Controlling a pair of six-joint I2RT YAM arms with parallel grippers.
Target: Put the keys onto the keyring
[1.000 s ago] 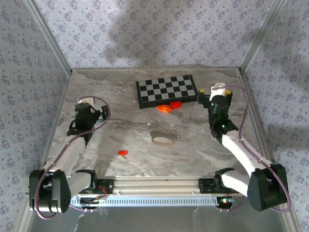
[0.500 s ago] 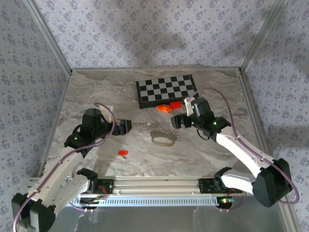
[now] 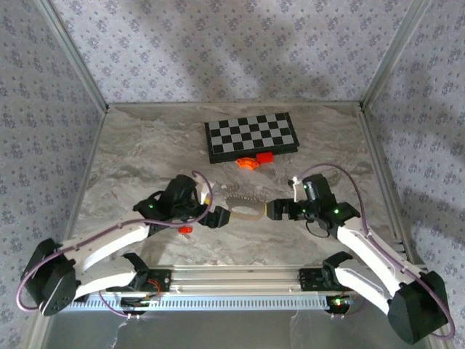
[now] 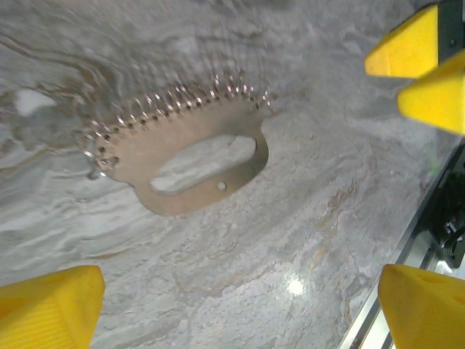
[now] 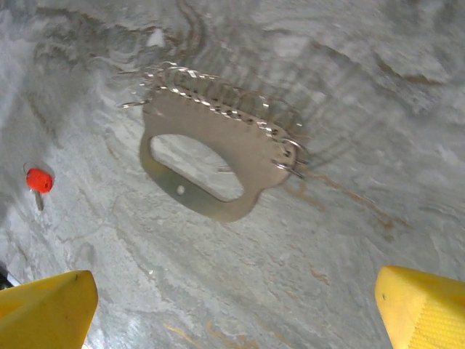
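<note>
Two arms have swung in from the sides. A second ago the left one sat out by the left wall and the right one up beside the chessboard (image 3: pixel 251 136); half a second ago both were partway in. Now the left gripper (image 3: pixel 218 217) and right gripper (image 3: pixel 275 210) face each other across the keyring (image 3: pixel 245 209), each just beside it, neither touching.

The keyring has not shifted. It lies flat on the marble table (image 3: pixel 145 153) near the middle, a pale metal plate with an oval cutout and a row of small wire loops along its far edge.

Left wrist view: the left arm's yellow fingers (image 4: pixel 51 302) sit at the bottom corners of the frame, spread wide with nothing between them. The right arm's yellow tips show at top right. Right wrist view: its fingers (image 5: pixel 425 305) are also spread wide and empty.

The key (image 3: pixel 185 230), red head and short blade, also has not moved. It lies on the table just beside the left forearm, towards the near edge and apart from the keyring. The right wrist view also shows it, off to the left.

Judgement: this is the approach step, with nothing grasped yet. The key is not on the ring, so the task is barely started. One arm likely pins the ring while the other goes for the key. The orange curved piece (image 3: pixel 248 163) and red block (image 3: pixel 264 155) by the board are untouched.
</note>
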